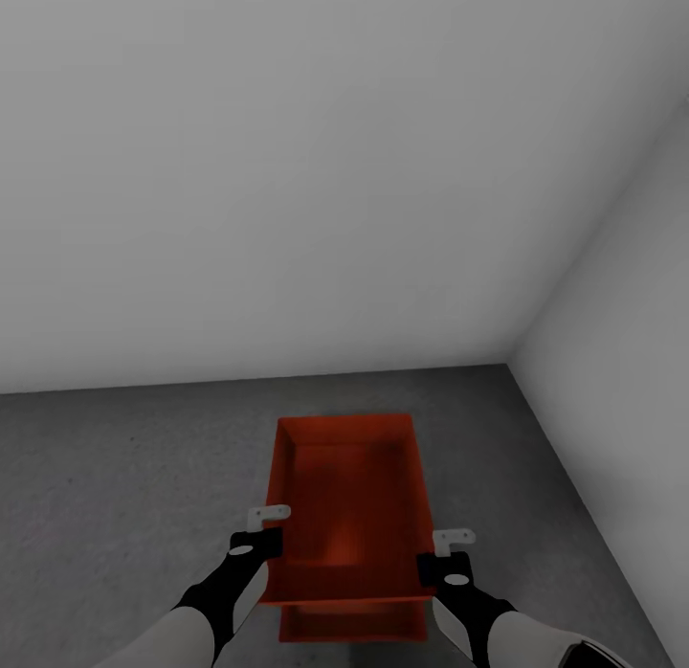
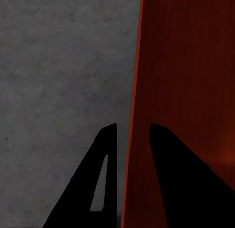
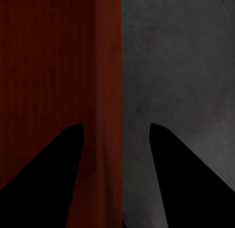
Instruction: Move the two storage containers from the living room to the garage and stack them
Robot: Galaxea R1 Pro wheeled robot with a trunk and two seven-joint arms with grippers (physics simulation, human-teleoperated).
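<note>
An orange-red storage container (image 1: 349,496) sits over the second storage container (image 1: 349,626), whose near end pokes out below it on the grey concrete garage floor (image 1: 124,496). My left gripper (image 1: 275,537) is open around the upper bin's left wall; in the left wrist view that gripper (image 2: 133,126) straddles the thin wall of the container (image 2: 186,66). My right gripper (image 1: 428,565) straddles the right wall. In the right wrist view it (image 3: 115,125) stands open, with floor showing between the container (image 3: 49,56) and the outer finger. Whether the upper bin rests on the lower one is unclear.
Plain white walls (image 1: 287,170) meet in a corner at the far right (image 1: 512,362), close behind the bins. Speckled concrete floor (image 2: 58,66) spreads to the left of the bins, with a narrower strip on the right (image 3: 181,66).
</note>
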